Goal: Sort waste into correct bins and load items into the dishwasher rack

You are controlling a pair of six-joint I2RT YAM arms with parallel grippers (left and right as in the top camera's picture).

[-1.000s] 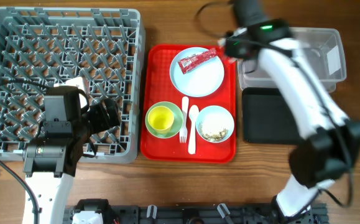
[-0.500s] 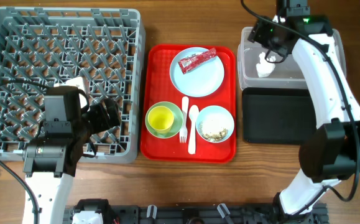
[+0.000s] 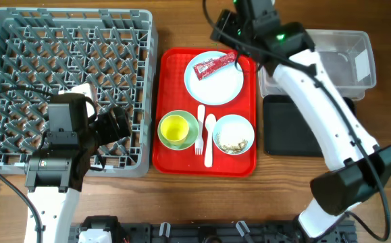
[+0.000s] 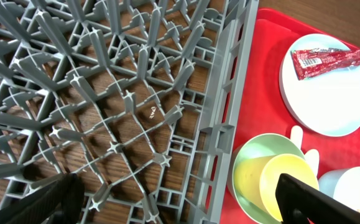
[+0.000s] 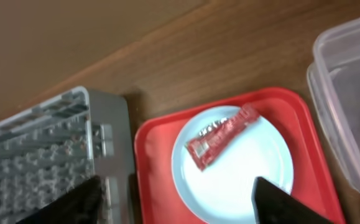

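The red foil wrapper [image 3: 214, 65] [image 5: 220, 140] lies on the pale blue plate [image 3: 215, 84] [image 5: 235, 174] at the back of the red tray [image 3: 171, 74]. My right gripper [image 3: 230, 42] [image 5: 186, 202] hovers open over the tray's back edge, nothing between its fingers. A yellow cup [image 3: 174, 127] [image 4: 285, 186] sits inside the green bowl [image 3: 190, 121] [image 4: 251, 165]. Crumbs fill the blue bowl [image 3: 233, 135]. The fork [image 3: 199, 128] and spoon [image 3: 209, 138] lie between the bowls. My left gripper [image 3: 117, 125] [image 4: 176, 202] is open above the grey rack [image 3: 67, 61] [image 4: 124, 93], near its right wall.
The clear tub [image 3: 347, 61] [image 5: 347, 112] stands at the back right, partly covered by my right arm. The black tray [image 3: 286, 131] lies just in front of it. The rack takes up the left of the table.
My right gripper opened, left a white napkin in the clear tub, and swung left to above the plate with the wrapper. The left arm has not moved.
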